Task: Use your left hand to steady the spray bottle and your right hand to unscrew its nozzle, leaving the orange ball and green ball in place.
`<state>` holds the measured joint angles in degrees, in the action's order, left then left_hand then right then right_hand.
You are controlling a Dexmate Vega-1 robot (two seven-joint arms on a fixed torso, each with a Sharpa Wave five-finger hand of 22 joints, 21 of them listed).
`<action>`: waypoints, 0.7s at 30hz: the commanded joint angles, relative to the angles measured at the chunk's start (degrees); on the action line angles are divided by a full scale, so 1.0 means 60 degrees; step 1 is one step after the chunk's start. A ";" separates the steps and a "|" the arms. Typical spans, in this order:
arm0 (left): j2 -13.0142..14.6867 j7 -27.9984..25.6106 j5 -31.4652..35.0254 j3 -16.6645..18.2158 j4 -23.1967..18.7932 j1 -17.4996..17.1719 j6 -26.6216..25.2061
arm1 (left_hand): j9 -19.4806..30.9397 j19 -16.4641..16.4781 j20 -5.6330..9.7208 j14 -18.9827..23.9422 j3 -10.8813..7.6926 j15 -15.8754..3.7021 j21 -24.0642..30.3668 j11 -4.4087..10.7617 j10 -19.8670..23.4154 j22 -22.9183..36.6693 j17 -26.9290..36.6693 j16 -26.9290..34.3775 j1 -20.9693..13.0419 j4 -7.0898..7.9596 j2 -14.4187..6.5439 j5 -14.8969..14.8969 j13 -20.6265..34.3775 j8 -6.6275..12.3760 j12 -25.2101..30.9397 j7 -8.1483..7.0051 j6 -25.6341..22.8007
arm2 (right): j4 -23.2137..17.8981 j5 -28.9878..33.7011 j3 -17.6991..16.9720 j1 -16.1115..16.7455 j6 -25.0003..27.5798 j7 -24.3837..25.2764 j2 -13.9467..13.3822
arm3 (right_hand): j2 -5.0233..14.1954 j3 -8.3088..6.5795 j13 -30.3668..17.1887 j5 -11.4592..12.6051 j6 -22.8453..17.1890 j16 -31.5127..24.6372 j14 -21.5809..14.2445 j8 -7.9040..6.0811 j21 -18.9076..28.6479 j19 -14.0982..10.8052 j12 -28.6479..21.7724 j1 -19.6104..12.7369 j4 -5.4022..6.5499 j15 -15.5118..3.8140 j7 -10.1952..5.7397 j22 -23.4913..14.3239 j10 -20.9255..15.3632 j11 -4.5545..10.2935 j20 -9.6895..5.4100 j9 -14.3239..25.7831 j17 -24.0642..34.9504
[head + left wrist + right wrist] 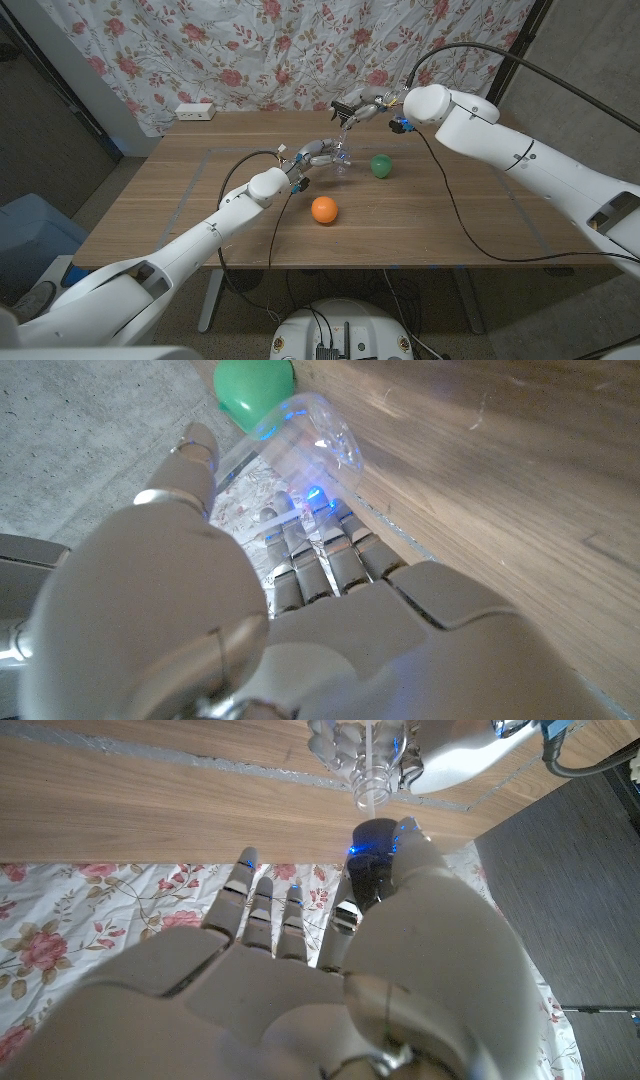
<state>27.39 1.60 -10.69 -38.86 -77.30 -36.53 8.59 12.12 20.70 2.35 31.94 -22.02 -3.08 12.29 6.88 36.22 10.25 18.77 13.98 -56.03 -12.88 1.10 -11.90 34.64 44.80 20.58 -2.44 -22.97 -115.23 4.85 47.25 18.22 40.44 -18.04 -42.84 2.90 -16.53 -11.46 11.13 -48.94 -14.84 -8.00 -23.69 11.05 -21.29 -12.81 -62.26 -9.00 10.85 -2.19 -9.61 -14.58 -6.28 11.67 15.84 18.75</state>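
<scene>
The clear spray bottle stands on the wooden table, and my left hand grips it from its left side. In the left wrist view my fingers wrap the clear bottle, with the green ball just beyond it. My right hand hovers above and behind the bottle. It pinches a small dark nozzle between thumb and fingers. The bottle's bare neck points toward that hand. The green ball lies just right of the bottle, and the orange ball lies nearer me.
A white power strip lies at the table's far left edge, in front of a floral curtain. Black cables hang over the table from both arms. Faint tape lines mark a rectangle on the tabletop.
</scene>
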 commanded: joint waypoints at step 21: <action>0.0290 -0.0066 0.0031 0.0088 -0.0595 -0.0192 -0.0401 | 0.0033 0.0083 0.0143 0.0036 -0.0553 -0.0967 0.0011 0.0267 0.0328 0.0053 0.0024 0.0072 0.1326 0.0479 -0.1438 0.0012 0.0031 0.0031 -0.0022 -0.0040 -0.0186 | -0.0721 -0.0397 -0.0723 0.0294 -0.0320 0.0139 -0.0543 | 0.0076 -0.0016 -0.0029 0.0066 -0.0237 -0.0091 -0.0126 -0.0056 -0.0017 -0.0098 0.0022 0.0108 0.0069 0.0042 -0.0025 -0.0008 -0.0193 -0.0041 0.0046 -0.0019 0.0058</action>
<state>28.38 1.65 -10.49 -38.65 -79.42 -37.02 7.57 12.14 20.70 2.35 31.94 -22.01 -3.08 12.28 6.88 36.22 10.25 18.75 13.98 -56.03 -12.88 1.10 -11.90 34.67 44.75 20.52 -2.42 -22.98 -118.27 3.24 44.45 19.39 39.08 -17.42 -45.03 3.20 -16.52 -11.47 11.26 -49.35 -15.07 -8.32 -23.75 11.05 -21.69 -12.81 -61.95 -9.01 11.17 -1.77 -9.61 -15.47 -6.35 12.08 15.54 19.03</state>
